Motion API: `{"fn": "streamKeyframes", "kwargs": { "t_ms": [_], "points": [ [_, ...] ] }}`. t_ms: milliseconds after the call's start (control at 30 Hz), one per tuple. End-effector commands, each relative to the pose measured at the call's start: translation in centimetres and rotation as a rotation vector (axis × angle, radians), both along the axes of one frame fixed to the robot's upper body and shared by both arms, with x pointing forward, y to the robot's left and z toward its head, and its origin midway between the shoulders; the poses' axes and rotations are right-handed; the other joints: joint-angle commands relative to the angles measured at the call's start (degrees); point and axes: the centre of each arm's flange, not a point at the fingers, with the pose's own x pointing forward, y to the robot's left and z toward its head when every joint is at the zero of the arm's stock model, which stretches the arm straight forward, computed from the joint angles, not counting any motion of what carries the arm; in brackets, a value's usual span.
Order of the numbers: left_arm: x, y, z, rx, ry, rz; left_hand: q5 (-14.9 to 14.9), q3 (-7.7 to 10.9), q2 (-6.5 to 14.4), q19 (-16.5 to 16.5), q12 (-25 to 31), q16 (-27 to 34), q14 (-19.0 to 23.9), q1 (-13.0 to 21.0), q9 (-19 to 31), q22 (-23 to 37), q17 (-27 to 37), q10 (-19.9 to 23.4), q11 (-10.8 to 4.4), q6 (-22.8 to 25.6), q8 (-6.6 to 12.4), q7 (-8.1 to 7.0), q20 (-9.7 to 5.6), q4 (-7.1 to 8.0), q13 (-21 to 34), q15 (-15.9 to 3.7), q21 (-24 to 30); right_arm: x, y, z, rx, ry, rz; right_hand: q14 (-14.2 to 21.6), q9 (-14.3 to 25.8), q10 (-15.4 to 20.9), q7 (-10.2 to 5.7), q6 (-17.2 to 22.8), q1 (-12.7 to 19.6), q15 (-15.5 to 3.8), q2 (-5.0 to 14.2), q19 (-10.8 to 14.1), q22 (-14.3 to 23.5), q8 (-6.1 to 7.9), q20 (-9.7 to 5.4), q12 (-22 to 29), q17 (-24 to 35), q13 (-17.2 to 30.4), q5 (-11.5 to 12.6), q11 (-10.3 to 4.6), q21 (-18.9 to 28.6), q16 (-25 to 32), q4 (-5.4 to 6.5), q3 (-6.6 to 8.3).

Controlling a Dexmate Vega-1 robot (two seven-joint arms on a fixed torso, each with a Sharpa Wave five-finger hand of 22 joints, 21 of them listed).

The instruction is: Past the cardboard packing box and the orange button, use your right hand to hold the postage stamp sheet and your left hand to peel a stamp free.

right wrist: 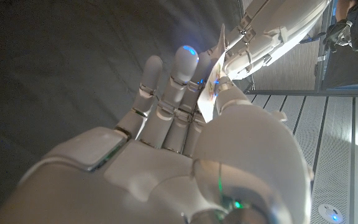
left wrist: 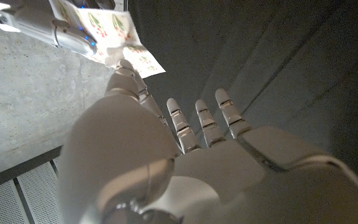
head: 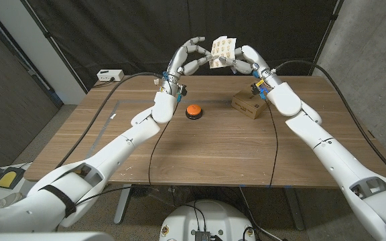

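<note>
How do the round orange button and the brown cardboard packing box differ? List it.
1. The round orange button is a low dome on a dark base; the brown cardboard packing box is rectangular with flat faces.
2. The button is bright orange; the box is dull brown with a dark mark on its top.
3. The button lies nearer the left hand; the box lies under the right hand's wrist.
Both sit on the wooden table, untouched.

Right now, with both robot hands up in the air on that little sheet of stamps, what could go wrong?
The stamp sheet is thin paper, held above the table by the right hand while the left hand is still closing at its left edge; pulling apart could tear it or tug it loose. If dropped, it might land near the orange button or the cardboard box.
</note>
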Motion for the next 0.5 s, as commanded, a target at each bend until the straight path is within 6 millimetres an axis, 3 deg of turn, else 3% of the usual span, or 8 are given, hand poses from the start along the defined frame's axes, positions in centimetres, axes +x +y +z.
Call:
{"fn": "streamKeyframes", "kwargs": {
  "t_ms": [33, 133, 233, 267, 333, 400, 500],
  "points": [
    [-0.12, 0.98, -0.03, -0.073, -0.024, -0.024, -0.4, 1.23, 2.4, -0.1, 0.5, 0.1, 0.3, 0.7, 0.7, 0.1, 0.3, 0.7, 0.15, 4.6, -0.63, 2.94, -0.33, 0.15, 0.1, -4.60, 0.3, 0.87, 0.52, 0.16, 0.005, 0.010, -0.008, -1.1, 0.4, 15.7, 0.29, 0.7, 1.0, -2.41, 0.33, 0.0, 0.0, 0.29, -4.30, 0.2, 0.4, 0.3, 0.2, -0.69, 0.2, 0.2, -0.10, 0.37],
    [-0.16, 1.28, 0.02, -0.083, -0.034, -0.007, -0.8, 1.91, 3.3, -0.2, 0.6, 0.0, 0.2, 1.3, 1.6, 0.1, 0.5, 0.8, 0.14, 3.5, -0.78, 4.29, -0.37, -0.03, 0.1, -4.61, 0.4, 0.88, 0.70, 0.19, 0.001, 0.007, -0.003, -1.1, 0.5, 15.6, 0.28, 0.7, 1.0, -2.41, 0.35, -0.2, -0.1, 0.24, -4.30, 0.1, 0.3, 0.3, 0.2, -0.66, 0.2, 0.2, -0.09, 0.39],
    [-0.13, 1.33, -0.21, -0.024, -0.041, 0.022, -1.4, 1.78, 2.6, 0.1, 0.2, -0.5, -0.3, 1.1, 1.5, 0.1, 0.6, -0.5, 0.27, 5.9, -0.17, 3.68, -0.73, -0.18, 0.2, -4.32, 0.6, 1.05, 0.89, 0.36, 0.004, 0.008, -0.007, -1.2, 0.5, 15.7, 0.32, 0.7, 1.1, -2.40, 0.30, -0.1, -0.1, 0.18, -4.25, 0.1, 0.4, 0.3, 0.2, -0.64, 0.2, 0.3, -0.11, 0.40],
    [-0.12, 1.32, -0.23, -0.004, -0.038, 0.019, -1.8, -0.12, -1.2, -0.1, -0.6, -1.1, -1.1, -0.7, 1.1, 0.0, 0.8, -2.5, 0.40, 0.0, -3.16, 3.78, -0.20, -0.32, 0.3, -3.46, 0.7, 1.12, 0.92, 0.39, 0.006, 0.009, -0.008, -1.3, 0.5, 15.7, 0.29, 0.7, 1.0, -2.40, 0.31, -0.2, -0.1, 0.14, -4.22, 0.1, 0.4, 0.3, 0.2, -0.64, 0.2, 0.2, -0.10, 0.42],
    [-0.15, 1.31, -0.14, 0.038, -0.035, 0.029, -1.0, -1.81, -3.6, -1.4, -1.7, -2.0, -3.0, -2.7, 2.3, 0.1, 1.2, -6.2, 0.74, -6.0, -5.10, 3.83, 0.71, 0.16, 0.8, -1.87, 0.4, 1.21, 0.98, 0.41, 0.009, 0.009, -0.007, -1.3, 0.5, 15.7, 0.29, 0.7, 1.0, -2.40, 0.32, -0.2, -0.2, 0.11, -4.26, 0.1, 0.4, 0.4, 0.2, -0.69, 0.2, 0.2, -0.09, 0.43],
    [-0.18, 1.33, 0.08, 0.082, -0.026, 0.038, 0.1, -3.71, -5.8, -2.9, -2.6, -2.7, -5.1, -5.0, 3.6, 0.3, 1.8, -9.8, 2.39, -12.1, -6.55, 2.88, 1.61, 0.87, 1.4, -0.52, 0.1, 1.20, 1.10, 0.40, 0.009, 0.007, -0.005, -1.2, 0.6, 15.7, 0.34, 0.8, 1.1, -2.40, 0.35, -0.2, -0.2, 0.12, -4.28, 0.1, 0.4, 0.3, 0.2, -0.68, 0.2, 0.2, -0.08, 0.43],
    [-0.16, 1.30, 0.19, 0.124, -0.015, 0.050, 1.4, -5.04, -7.4, -4.1, -3.6, -3.4, -7.7, -5.6, 4.7, 0.5, 2.2, -13.9, 5.48, -17.6, -7.55, 2.76, 2.27, 0.80, 1.9, 1.68, -0.1, 1.17, 1.26, 0.46, 0.007, 0.002, -0.006, -1.2, 0.6, 15.8, 0.34, 0.8, 1.1, -2.40, 0.33, -0.2, -0.2, 0.10, -4.24, 0.0, 0.4, 0.1, 0.2, -0.65, 0.2, 0.2, -0.10, 0.43]
  ]
}}
